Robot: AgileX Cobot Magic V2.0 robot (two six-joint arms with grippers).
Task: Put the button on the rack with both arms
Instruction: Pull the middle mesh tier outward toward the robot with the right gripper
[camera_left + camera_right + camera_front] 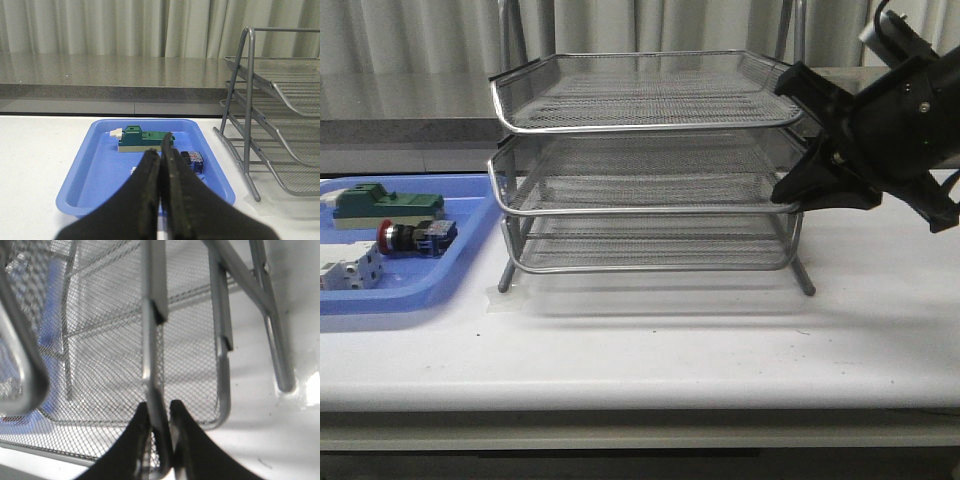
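Front view: your button (415,236) is lying on its side in the blue tray (455,265), left of the rack (645,165), red cap pointing left, between the green block (385,204) and the white terminal block (348,271). Nothing is gripping it, so the pick hasn't happened. The right arm (895,120) is over at the rack's right end, its gripper (788,195) pressed in at the middle tier's rim; my read is it's pulling that tier out. The left arm isn't in this frame. Left wrist view: the left gripper (161,150) has its fingers pressed together with nothing between them, hovering above the near side of the blue tray and aimed along it. The button (192,161) shows just past the fingertips, slightly to one side, partly hidden; the green block (142,139) is further back. You'll need to open those fingers before descending. Right wrist view: the right gripper (159,412) is pinched onto the thin horizontal rim of the rack's middle tier, fingers nearly closed around it, mesh behind. The grip looks narrow, so a sideways tug could slip it.
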